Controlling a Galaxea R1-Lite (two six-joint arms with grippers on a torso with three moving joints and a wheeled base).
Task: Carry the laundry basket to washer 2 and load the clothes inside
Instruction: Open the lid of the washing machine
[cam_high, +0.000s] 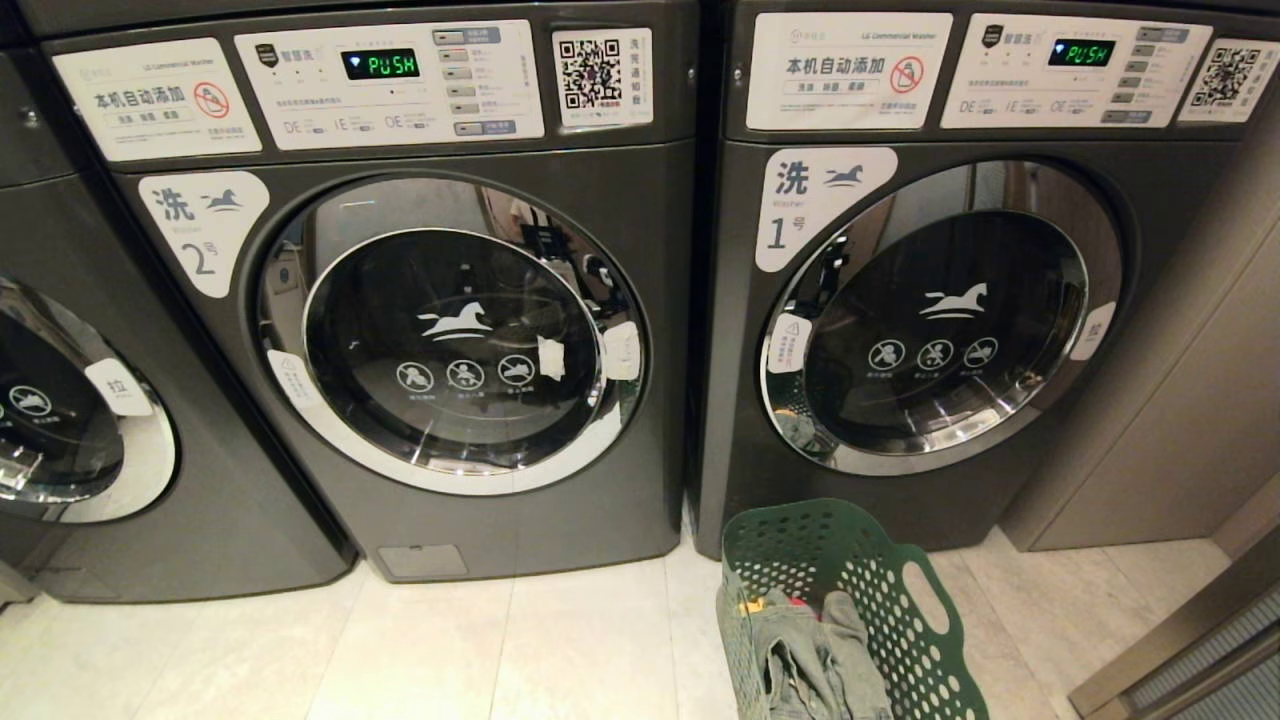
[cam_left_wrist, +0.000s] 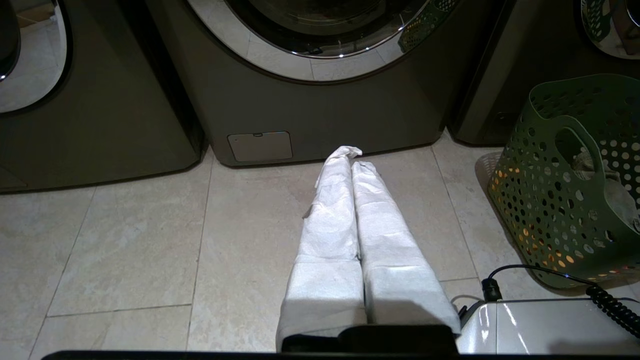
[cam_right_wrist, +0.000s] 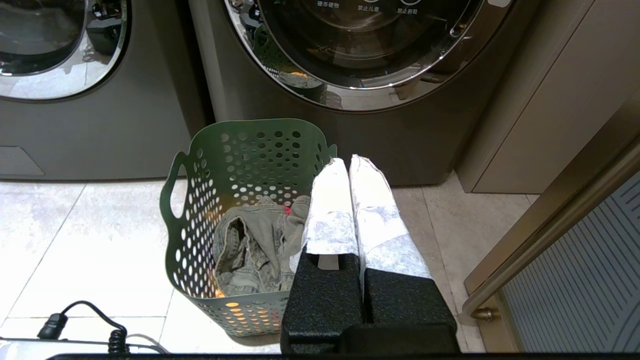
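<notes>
— On the tiled floor (cam_high: 560, 650), at the foot of the washer marked 1 (cam_high: 900, 300), stands the laundry basket (cam_high: 850, 560); where do the clothes (cam_high: 810, 655) sit?

— They lie heaped inside it, grey denim on top. Washer 2 (cam_high: 440, 330) stands just left of the other machine, its round door closed.

— And the left tool (cam_left_wrist: 352, 156)?

— It hangs low before washer 2, its white-wrapped fingers pressed together, holding nothing.

— The right tool (cam_right_wrist: 345, 165)?

— It hovers beside the basket's rim, fingers likewise pressed together and empty.
</notes>
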